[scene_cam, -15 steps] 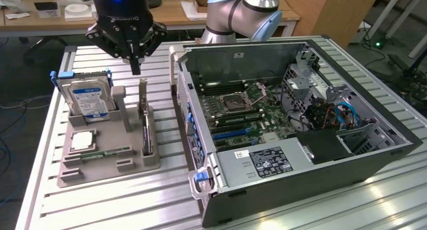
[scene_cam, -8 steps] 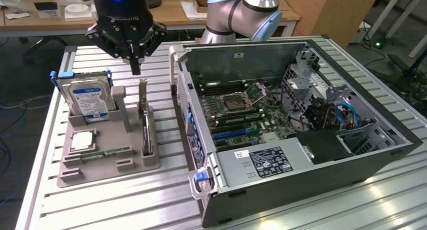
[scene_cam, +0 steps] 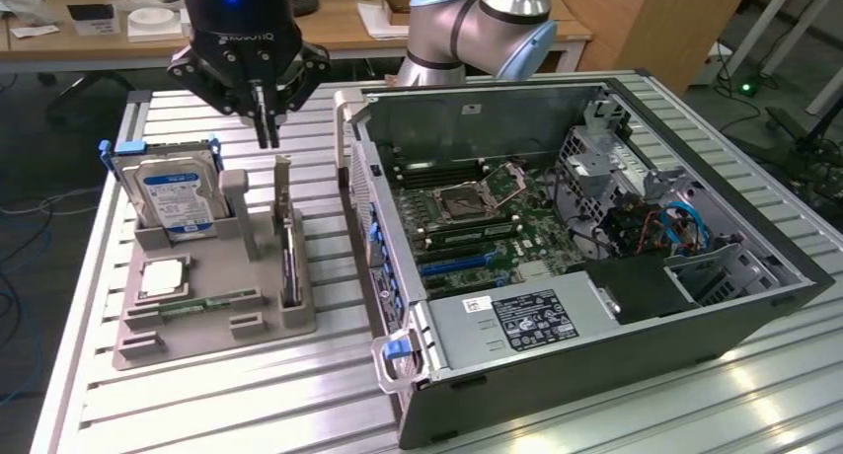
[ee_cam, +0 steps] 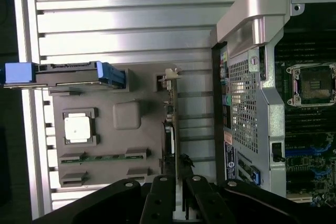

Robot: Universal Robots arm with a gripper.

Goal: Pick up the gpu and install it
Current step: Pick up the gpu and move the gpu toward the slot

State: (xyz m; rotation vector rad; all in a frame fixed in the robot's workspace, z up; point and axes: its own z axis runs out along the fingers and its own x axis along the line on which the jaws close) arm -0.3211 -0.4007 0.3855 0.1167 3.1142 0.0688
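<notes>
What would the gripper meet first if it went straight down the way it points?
Probably the top edge of the graphics card standing in the gray holder; the gripper hangs just above it, though depth is uncertain.

A blue-labelled hard drive [scene_cam: 176, 197] stood upright in a grey holder [scene_cam: 197, 328], a processor chip [scene_cam: 162, 276] flat beside it. An open computer case [scene_cam: 567, 380] lay near on the slatted table [scene_cam: 237, 410].

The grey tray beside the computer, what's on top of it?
On the grey tray: a hard drive and the gpu standing upright in slots, a processor chip lying flat and a memory stick standing on its long edge. The slots hide the drive's and card's bottom edges.
</notes>
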